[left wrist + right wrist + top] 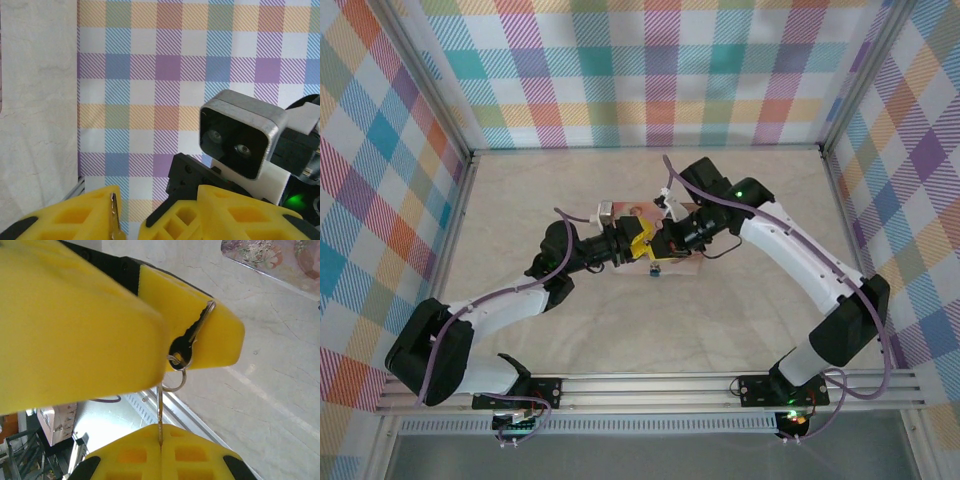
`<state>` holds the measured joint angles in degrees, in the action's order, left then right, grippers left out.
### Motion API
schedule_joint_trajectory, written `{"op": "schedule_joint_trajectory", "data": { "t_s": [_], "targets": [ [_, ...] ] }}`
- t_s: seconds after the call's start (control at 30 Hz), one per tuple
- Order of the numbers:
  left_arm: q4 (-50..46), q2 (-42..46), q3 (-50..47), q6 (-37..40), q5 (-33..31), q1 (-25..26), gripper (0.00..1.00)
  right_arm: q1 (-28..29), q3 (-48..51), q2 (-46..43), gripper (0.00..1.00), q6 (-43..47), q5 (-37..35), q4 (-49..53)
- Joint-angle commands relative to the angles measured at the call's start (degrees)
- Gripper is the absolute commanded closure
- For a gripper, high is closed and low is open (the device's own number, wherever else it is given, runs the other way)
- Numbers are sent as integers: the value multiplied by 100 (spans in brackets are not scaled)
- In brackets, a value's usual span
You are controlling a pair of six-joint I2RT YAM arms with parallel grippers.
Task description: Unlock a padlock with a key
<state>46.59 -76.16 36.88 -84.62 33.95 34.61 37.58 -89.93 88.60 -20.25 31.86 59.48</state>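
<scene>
Over the middle of the table (720,330) the left gripper (640,246), half open, straddles the key (194,334), lying lengthwise against one finger (217,325) and not yet clamped, its ring (176,381) leading to a thin metal strip (159,415) pinched in the shut right gripper (160,447); the blue padlock (655,268) is just nearward of both.

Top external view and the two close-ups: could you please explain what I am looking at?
Two robot arms are bolted at the near edge of a table. The top picture looks down from above and behind them; the other two come from cameras on each wrist. A pink floral tin lies on the table, with a small blue padlock by it. The left tool stands open, a key against one finger. The right tool is shut on a thin metal strip running up to the key's ring.
</scene>
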Motion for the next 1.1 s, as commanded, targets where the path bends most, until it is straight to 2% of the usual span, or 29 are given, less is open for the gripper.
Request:
{"op": "schedule_joint_trajectory", "data": {
  "t_s": [0.0, 0.13, 0.57, 0.67, 0.83, 0.93, 1.0, 1.07],
  "targets": [
    [251, -50, -85, -60, 23, -16, 61, 47, 89, -194, 100, 99, -10, 63],
    [248, -66, -119, -46, 23, -16, 72, 50, 89, -195, 100, 101, 12, 61],
    [272, -150, -216, -28, -20, -42, 90, 73, 229, -288, 100, 83, 66, 12],
    [286, -166, -217, -28, -13, -51, 99, 74, 335, -340, 100, 74, 82, -40],
    [121, -95, -204, 100, -25, -77, 100, 74, 780, -621, 100, -34, 101, -439],
    [-557, 118, -5, 646, -31, -77, 100, 73, 1351, -973, 97, -146, 128, -1114],
    [-1526, 381, 311, 1337, -96, -77, 100, 74, 1874, -1284, 84, -296, -26, -1679],
    [-2675, 707, 763, 2274, -236, -75, 100, 74, 2528, -1737, 74, -473, -255, -2522]
  ]
}}
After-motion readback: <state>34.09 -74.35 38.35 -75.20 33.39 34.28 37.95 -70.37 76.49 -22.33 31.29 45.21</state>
